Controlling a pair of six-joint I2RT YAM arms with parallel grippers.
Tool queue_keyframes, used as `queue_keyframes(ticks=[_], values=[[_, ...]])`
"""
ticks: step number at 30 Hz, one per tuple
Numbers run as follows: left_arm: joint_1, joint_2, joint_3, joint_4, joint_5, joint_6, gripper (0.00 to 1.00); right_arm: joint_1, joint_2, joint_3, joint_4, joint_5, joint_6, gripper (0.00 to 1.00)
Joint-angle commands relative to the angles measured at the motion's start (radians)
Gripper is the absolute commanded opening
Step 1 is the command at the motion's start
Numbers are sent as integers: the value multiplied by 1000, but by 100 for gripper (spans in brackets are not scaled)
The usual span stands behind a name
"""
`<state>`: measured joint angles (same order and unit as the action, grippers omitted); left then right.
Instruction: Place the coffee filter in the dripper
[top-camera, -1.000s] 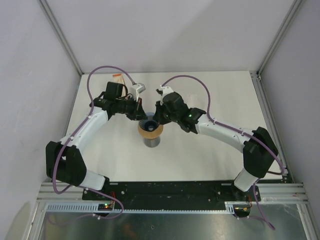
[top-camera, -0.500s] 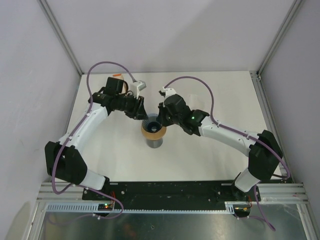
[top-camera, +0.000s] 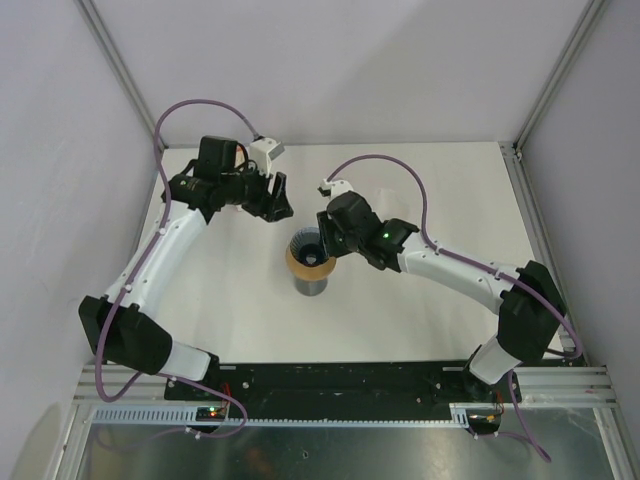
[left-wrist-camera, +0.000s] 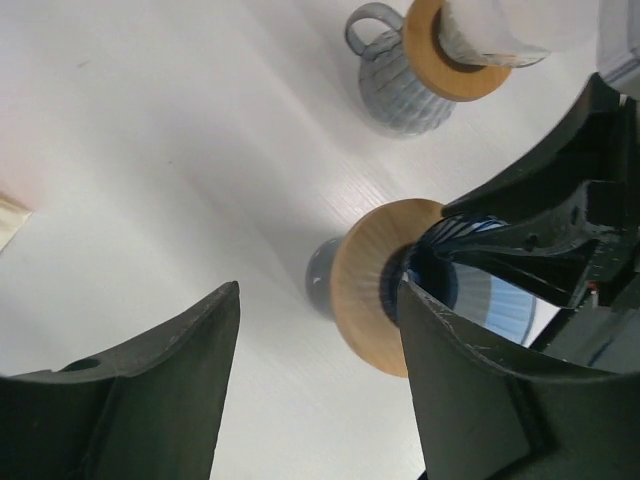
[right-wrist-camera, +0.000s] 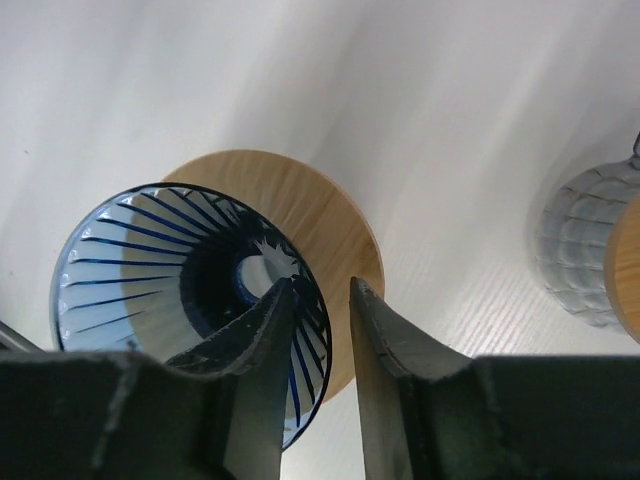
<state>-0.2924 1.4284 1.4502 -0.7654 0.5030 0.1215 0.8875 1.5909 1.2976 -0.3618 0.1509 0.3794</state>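
Progress: we judge the placing nearly done but unproven. The left gripper (left-wrist-camera: 318, 295) stands apart from the dripper (top-camera: 308, 252) with nothing in it. What remains is to confirm that the paper sits in the cone and to draw the right jaws clear of the rim.
Dripper: it stands upright at the middle of the table (top-camera: 440, 200). It is a blue-ribbed glass cone over a wooden collar (right-wrist-camera: 320, 215) and a grey base (top-camera: 312, 287).
Right gripper (right-wrist-camera: 320, 300): the jaws are opening around the dripper's rim wall, one finger inside the cone and one outside.
Coffee filter: we cannot pick it out for certain. A pale, ragged-edged patch (right-wrist-camera: 274, 260) beside the drain hole may be it, which would put it inside the cone.
Left gripper: the jaws are released, wide apart and empty, farther back and to the left of the cone.
Second cup (left-wrist-camera: 395, 85): it is ribbed grey glass with a handle and carries its own wooden ring (left-wrist-camera: 440, 55) and a clear top. Only the wrist views show it, and we cannot tell what it holds.
Cream corner (left-wrist-camera: 8, 212): it sits at the edge of the left wrist view, and we cannot say what it is.
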Motion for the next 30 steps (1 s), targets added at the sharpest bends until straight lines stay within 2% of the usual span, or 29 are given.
queue_keyframes(ticks=[1,6,23,30], values=[[5,-26,38,0,-81,34,69,9,3,30,-81,26,-45,36],[14,-12,51,3,-119,39,69,16,0,68,-84,23,-65,41],[39,11,48,3,-132,55,69,32,73,201,-141,32,-97,42],[47,22,50,3,-139,62,70,30,71,249,-174,50,-119,46]])
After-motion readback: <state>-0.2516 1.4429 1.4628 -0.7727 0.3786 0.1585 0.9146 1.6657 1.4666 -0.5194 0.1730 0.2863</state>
